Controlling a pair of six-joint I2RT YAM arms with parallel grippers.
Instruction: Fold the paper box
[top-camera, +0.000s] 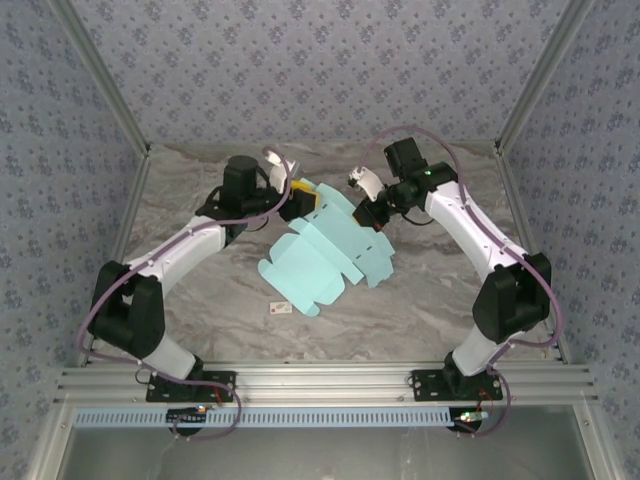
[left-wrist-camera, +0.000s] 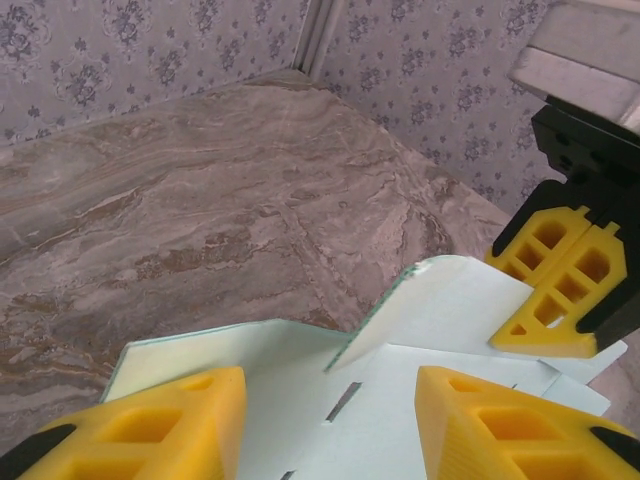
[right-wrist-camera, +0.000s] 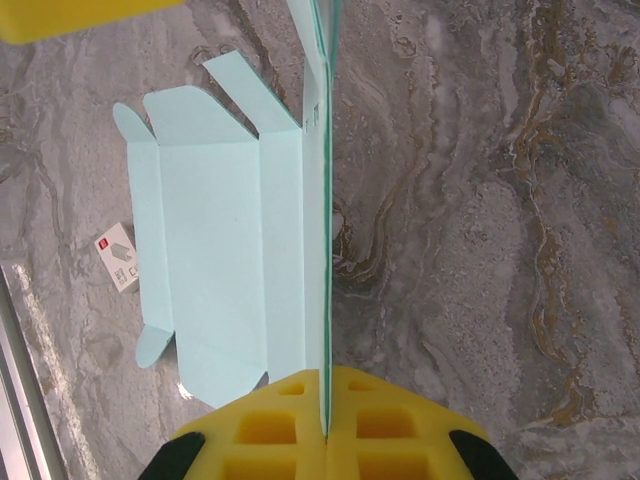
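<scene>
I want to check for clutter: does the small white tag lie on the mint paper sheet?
No, the white tag lies on the table beside the flat paper box, not on it.

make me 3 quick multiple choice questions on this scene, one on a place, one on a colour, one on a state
1. Where is the white tag relative to the paper box?
A. on top of it
B. on the table beside it
C. pinched with it

2. What colour are the fingers of the left gripper?
A. yellow
B. red
C. white

3. What is the right gripper doing?
A. hanging wide open
B. shut on the paper box
C. holding the tag

Answers:
1. B, the tag lies on bare marble just off the sheet's edge.
2. A, both show yellow in the left wrist view.
3. B, its pads meet on the sheet's edge.
</scene>
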